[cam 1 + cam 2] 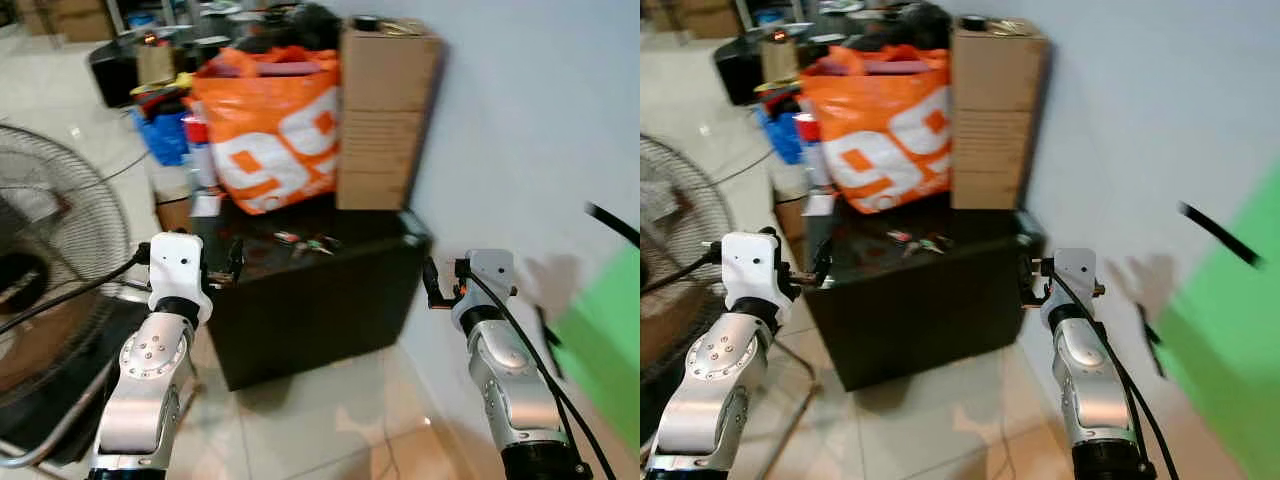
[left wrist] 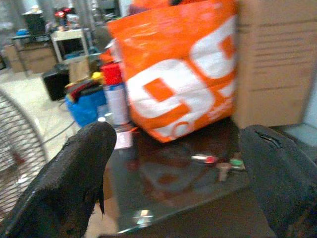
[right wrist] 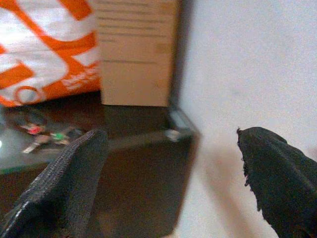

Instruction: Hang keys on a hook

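A bunch of keys with red and green tags lies on the glossy top of a low black cabinet, in front of an orange bag. My left gripper is open at the cabinet's left front corner, short of the keys. My right gripper is open beside the cabinet's right front corner, close to the pale wall; the keys lie off to its left. A thin black bar sticks out by the wall at far right, too blurred to identify.
An orange and white bag and a tall cardboard box fill the back of the cabinet. A standing fan is at my left. A green surface is at far right. Clutter and a spray can lie behind.
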You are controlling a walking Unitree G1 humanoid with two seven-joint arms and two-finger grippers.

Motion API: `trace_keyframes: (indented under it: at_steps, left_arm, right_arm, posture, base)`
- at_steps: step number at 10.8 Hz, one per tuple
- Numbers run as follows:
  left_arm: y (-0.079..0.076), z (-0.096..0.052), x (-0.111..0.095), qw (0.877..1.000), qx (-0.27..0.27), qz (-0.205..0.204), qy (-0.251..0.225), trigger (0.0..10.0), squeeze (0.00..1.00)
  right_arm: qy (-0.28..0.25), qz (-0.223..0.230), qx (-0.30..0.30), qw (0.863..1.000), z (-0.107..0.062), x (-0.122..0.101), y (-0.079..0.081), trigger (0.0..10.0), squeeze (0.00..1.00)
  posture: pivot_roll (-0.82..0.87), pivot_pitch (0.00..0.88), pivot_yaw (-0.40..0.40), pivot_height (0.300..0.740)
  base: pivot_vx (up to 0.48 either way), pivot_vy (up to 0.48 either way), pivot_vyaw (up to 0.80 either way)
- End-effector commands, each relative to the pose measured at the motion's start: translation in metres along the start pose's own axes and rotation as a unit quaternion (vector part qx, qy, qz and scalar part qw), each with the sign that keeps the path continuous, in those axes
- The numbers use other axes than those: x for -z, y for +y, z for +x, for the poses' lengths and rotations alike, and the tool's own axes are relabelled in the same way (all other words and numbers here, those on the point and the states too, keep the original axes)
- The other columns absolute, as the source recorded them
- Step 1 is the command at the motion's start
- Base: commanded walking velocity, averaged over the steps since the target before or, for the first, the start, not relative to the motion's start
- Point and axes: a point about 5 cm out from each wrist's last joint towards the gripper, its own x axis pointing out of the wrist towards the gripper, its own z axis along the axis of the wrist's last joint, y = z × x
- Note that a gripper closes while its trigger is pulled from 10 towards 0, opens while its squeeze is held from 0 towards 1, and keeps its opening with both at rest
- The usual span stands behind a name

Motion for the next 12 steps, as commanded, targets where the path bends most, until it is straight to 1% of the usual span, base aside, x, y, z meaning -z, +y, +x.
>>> trace_keyframes:
  at_steps: [1,12]
  left_arm:
    - [0.0037,-0.0003,0.0007,1.000,-0.004,0.002,0.003,10.0,0.67]
    - [0.0067,-0.0007,0.0039,1.000,-0.017,-0.007,0.007,10.0,0.68]
  right_arm:
    - [-0.007,0.007,-0.005,1.000,0.0012,-0.0037,0.0053,10.0,1.00]
    - [0.002,-0.023,-0.037,0.999,0.0061,-0.0022,0.0117,10.0,1.00]
  posture:
    - [-0.06,0.000,-0.039,0.740]
    - [-0.05,0.000,-0.053,0.740]
  base:
    - [0.458,0.000,0.00]
    - [0.470,0.000,0.00]
